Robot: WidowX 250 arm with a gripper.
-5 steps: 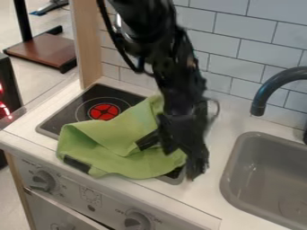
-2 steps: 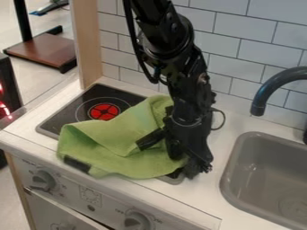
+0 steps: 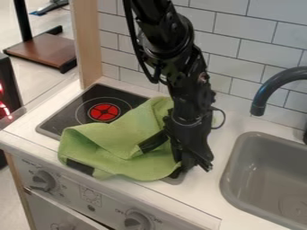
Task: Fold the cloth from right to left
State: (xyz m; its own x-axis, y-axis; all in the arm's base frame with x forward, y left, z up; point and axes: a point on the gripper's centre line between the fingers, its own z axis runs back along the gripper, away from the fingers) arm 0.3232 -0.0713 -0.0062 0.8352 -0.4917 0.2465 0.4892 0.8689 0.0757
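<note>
And here's the soft, light-green cloth, rumpled and raised in folds, spread across the front and right of the flat black stovetop! Black patches show at its middle and along its front left edge. Behind it, the round red burner is in plain sight.

Over at the cloth's right side, the black two-finger gripper hangs down, right up against that green edge. How far open is it? Can't tell from this angle, nor whether it has hold of any cloth. The black jointed arm comes in from the top.

Now to the container: the grey rectangular sink basin, set into the white countertop, well apart from the cloth, with a round drain at its bottom. The dark curved faucet stands behind, its spout pointing down. Below the counter's front edge, two grey round knobs line the panel.
</note>
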